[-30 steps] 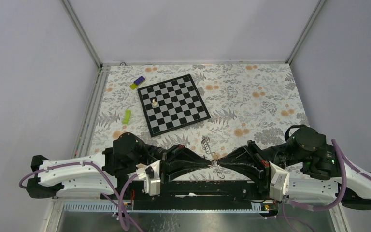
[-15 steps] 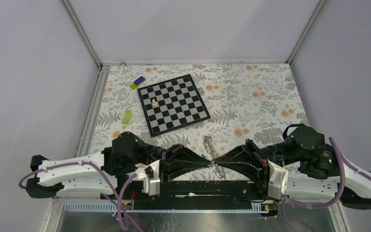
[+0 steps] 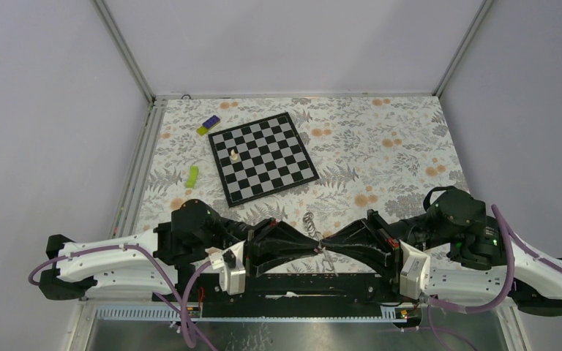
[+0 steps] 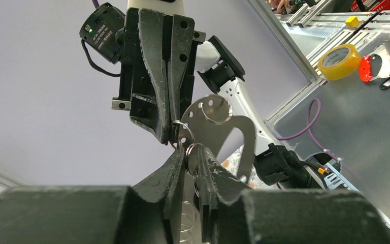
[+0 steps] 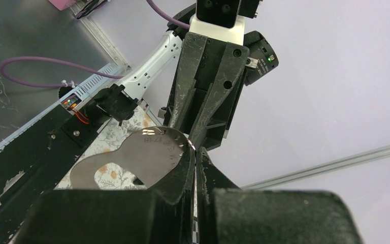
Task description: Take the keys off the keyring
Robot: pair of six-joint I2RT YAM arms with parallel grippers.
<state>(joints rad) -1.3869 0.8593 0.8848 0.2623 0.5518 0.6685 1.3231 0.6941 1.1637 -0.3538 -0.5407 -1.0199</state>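
Your left end effector point(image 3: 312, 247) and right end effector point(image 3: 327, 246) meet tip to tip, the right pinched shut on the keyring point(image 4: 190, 151) and the left slightly open, above the counter's point(image 3: 388, 146) near edge

Flat silvery keys point(image 4: 218, 129) dangle, apparently threaded on thin keyring point(image 4: 185, 134)

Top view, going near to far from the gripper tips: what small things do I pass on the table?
keyring → green piece → chess piece → purple-and-yellow block. The chessboard is left out, since its depth spans the last three.
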